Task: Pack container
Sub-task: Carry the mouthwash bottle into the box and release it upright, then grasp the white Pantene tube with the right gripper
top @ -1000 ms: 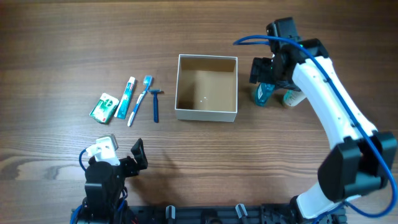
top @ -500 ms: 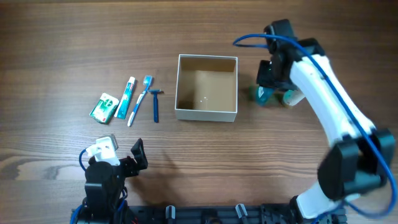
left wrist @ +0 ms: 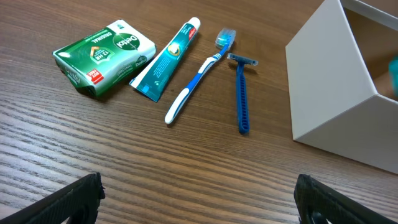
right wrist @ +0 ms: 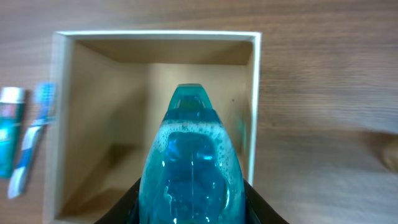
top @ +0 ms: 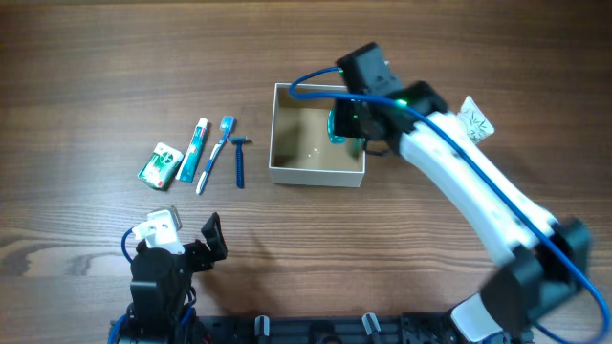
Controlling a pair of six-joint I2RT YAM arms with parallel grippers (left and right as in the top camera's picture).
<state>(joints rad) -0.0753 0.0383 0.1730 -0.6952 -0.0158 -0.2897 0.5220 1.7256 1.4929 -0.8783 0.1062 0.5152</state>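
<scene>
Container point(top: 316, 176) lies just below my R gripper point(top: 350, 124), which hangs over its right half. Jaws clamped on blue bottle point(right wrist: 191, 168), prob. mouthwash.

Blue bottle point(right wrist: 191, 168) cut off below, container point(left wrist: 333, 106) cropped right

Right arm point(top: 469, 182): white shells, black joints, thin blue cable point(top: 314, 75) looping off. Left arm point(top: 163, 272): black, white block point(top: 158, 227) on top. Fingers point(left wrist: 74, 196) matte black.

White-walled, tan-lined container point(top: 316, 176), teal bottle point(right wrist: 189, 168), green soap packet point(left wrist: 104, 58), blue razor point(left wrist: 241, 93)
</scene>
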